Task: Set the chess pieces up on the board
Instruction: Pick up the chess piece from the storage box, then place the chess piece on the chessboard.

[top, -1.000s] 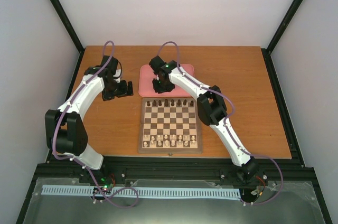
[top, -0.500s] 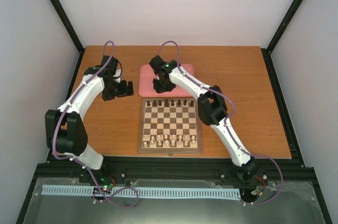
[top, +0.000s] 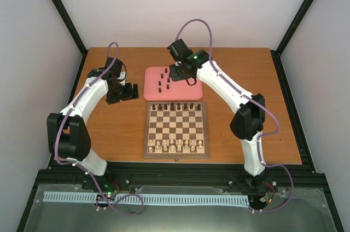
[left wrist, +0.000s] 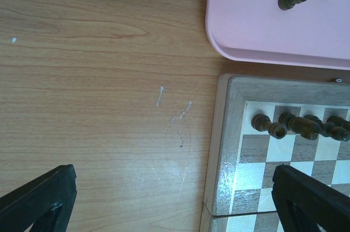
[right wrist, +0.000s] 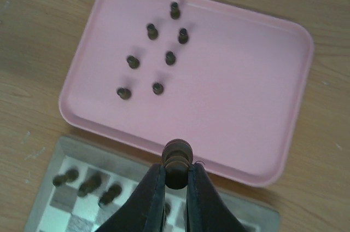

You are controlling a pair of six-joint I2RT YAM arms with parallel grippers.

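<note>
Piece [right wrist: 178,158] between right fingers [right wrist: 149,193] above tray [right wrist: 262,133] rim.

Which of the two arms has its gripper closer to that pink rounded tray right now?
Right. The right gripper hangs above the pink rounded tray, shut on a dark chess piece; the left gripper sits off the tray's left side, over the wooden table, open.
</note>
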